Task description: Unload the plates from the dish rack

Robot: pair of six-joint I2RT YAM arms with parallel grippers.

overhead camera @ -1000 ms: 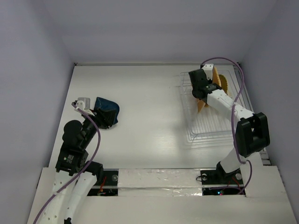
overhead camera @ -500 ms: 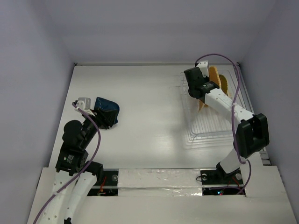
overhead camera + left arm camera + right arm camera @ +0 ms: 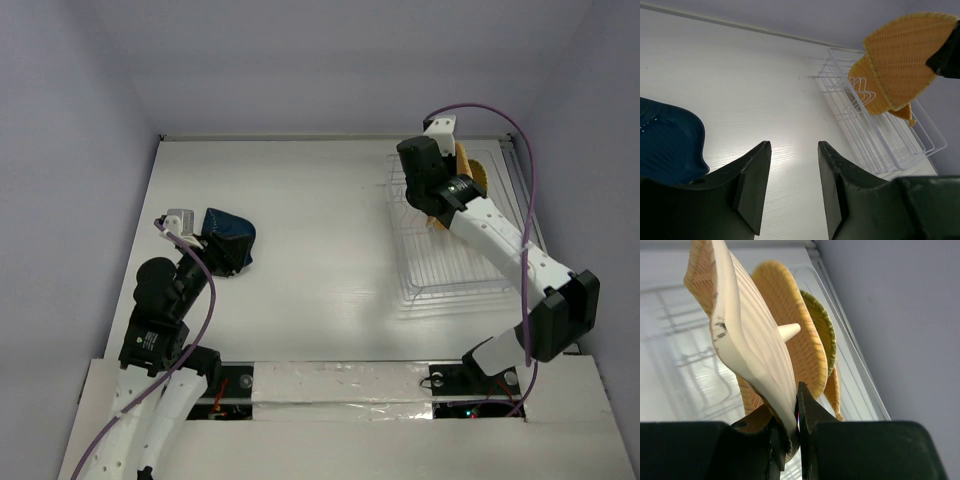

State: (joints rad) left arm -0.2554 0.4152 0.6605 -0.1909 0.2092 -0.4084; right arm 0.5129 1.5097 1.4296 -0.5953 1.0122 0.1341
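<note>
On your far left, the left gripper (image 3: 793,147) sits low over the white table (image 3: 320,220). Its jaws are partly apart, and you see only bare table between them. The dark blue dish (image 3: 236,228) lies flat on the table just beside its left finger, outside the jaws.

Over to the right, the white wire dish rack (image 3: 450,265) stands near the right wall. At its far end your right gripper (image 3: 796,427) is pinched tight on the rim of an orange woven plate (image 3: 747,347), holding it upright on edge. You cannot tell whether that plate is clear of the prongs. Behind it, the other orange plates (image 3: 790,340) stand on edge in the rack.
</note>
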